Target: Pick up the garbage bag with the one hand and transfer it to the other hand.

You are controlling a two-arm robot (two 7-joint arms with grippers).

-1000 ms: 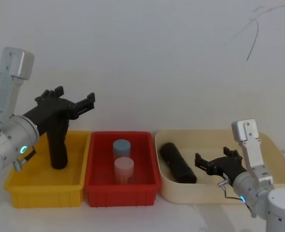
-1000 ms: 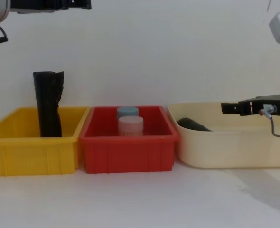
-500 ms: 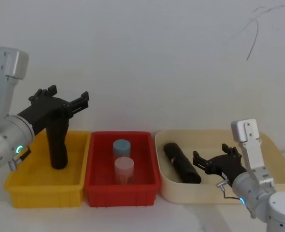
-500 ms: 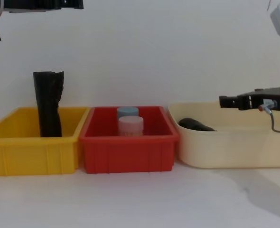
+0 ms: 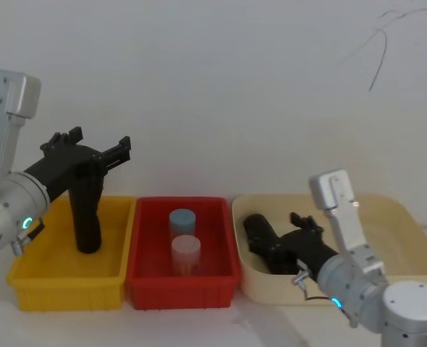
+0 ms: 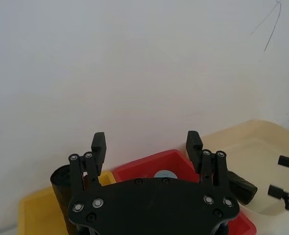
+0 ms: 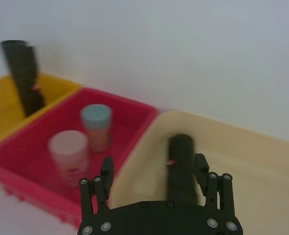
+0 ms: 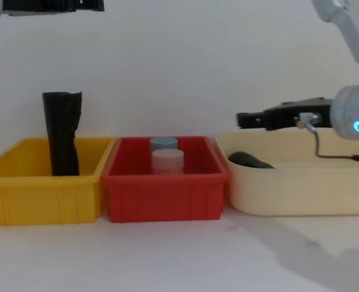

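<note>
The garbage bag (image 5: 259,236), a black roll with a small red mark, lies in the cream tub (image 5: 402,210) near its left wall; it also shows as the garbage bag (image 7: 181,164) and the low dark garbage bag (image 8: 250,160). My right gripper (image 5: 286,242), blue-lit, hovers open above the bag, its fingers apart in the right gripper (image 7: 153,165) view with the bag under them. In the chest view the right gripper (image 8: 241,120) sits well above the tub rim. My left gripper (image 5: 99,140), teal-lit, hangs open high over the yellow bin (image 5: 32,278), empty.
A black roll (image 5: 87,217) with a small red mark and a loose flap stands upright in the yellow bin. The red bin (image 5: 145,282) between the two holds a blue-capped jar (image 5: 182,218) and a pink-capped jar (image 5: 185,249). A white wall stands close behind the bins.
My right gripper has moved left across the cream tub and now hangs over the bag. The left gripper has drifted slightly left, still open.
</note>
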